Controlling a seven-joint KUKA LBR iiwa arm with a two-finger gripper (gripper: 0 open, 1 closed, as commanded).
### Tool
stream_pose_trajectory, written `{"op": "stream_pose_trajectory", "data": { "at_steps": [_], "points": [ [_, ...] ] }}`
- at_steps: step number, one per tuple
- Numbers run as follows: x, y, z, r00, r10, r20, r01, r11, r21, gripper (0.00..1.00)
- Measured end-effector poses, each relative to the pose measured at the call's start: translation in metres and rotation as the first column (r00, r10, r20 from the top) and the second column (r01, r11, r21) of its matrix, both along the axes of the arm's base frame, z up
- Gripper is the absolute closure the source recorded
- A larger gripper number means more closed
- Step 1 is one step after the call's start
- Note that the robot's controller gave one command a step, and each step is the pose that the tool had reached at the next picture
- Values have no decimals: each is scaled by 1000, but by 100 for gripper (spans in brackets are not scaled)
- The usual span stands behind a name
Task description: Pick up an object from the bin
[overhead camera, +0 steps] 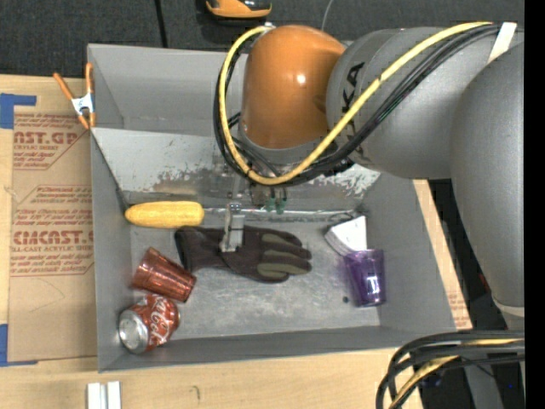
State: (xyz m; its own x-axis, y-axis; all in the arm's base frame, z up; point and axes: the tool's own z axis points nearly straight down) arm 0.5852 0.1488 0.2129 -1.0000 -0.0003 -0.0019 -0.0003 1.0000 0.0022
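My gripper (232, 239) hangs under the arm's wrist in the middle of the bin, its tip down on the dark brown glove (255, 256). The glove lies flat on the bin floor, cuff to the left. A yellow corn cob (164, 214) lies just left of the gripper, along the foot of the back wall. Nothing shows as lifted off the floor.
A red metallic cup (162, 274) lies on its side at the front left, with a crushed red soda can (147, 324) in front of it. On the right lie a purple cup (365, 277) and a white piece (349, 233). The arm and its cables hide the bin's back right.
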Motion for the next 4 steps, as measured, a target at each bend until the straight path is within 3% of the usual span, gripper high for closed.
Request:
{"op": "stream_pose_trajectory", "data": {
  "at_steps": [1, 2, 3, 4],
  "points": [
    [0, 0, 0, 1000, 0, 0, 0, 1000, 0, 0],
    [-1, -14, -49, 998, 55, 7, -55, 998, -1, 0],
    [-23, -20, -99, 984, 176, 0, -176, 984, -2, 0],
    [-4, -11, -141, 986, 168, 3, -168, 986, 0, 100]
  ]
}}
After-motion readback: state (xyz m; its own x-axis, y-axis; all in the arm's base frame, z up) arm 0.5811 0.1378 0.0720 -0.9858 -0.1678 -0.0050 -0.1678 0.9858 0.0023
